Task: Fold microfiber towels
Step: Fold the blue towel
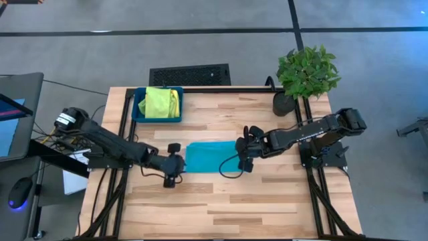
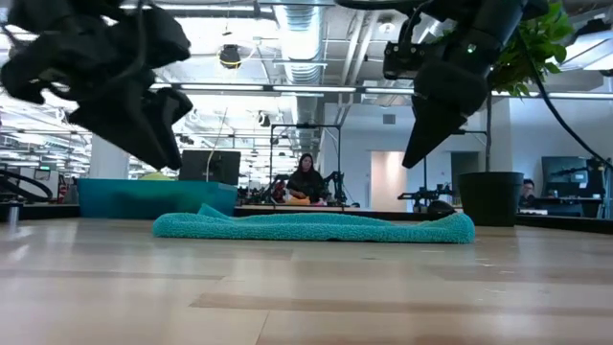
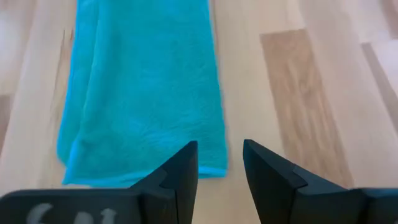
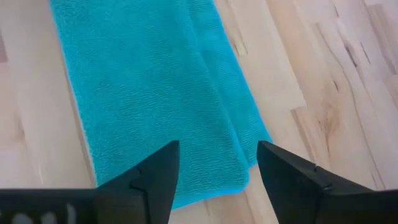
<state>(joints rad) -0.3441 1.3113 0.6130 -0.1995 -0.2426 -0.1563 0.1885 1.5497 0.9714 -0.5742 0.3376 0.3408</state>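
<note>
High view: potted plant (image 1: 306,75) on table (image 1: 267,201).

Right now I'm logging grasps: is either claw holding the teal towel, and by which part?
Nothing is held. The left claw and right claw are both open, each above one end of the folded teal towel, which lies flat on the table.

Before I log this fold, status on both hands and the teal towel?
Left hand open, right hand open, one at each end. Teal towel folded flat, released. Nothing in the way.
</note>
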